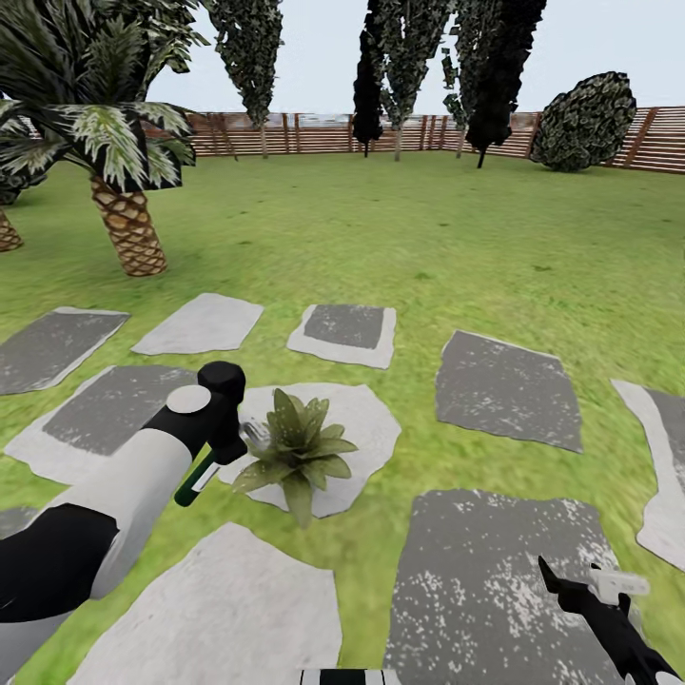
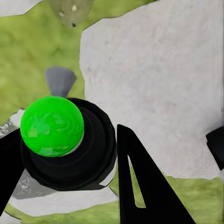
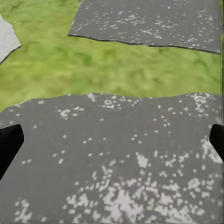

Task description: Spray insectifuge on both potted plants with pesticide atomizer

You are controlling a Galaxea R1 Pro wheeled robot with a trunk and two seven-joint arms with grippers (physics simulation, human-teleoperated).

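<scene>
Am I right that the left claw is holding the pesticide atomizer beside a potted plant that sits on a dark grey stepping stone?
Not quite: the head view shows the potted plant on a white stepping stone, not a dark grey one. The left claw does hold the pesticide atomizer beside it.

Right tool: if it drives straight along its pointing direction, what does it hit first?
Most likely the dark grey white-speckled stepping stone directly below the open right tool. Nothing shows between its fingers and that slab, though the gap cannot be judged.
</scene>
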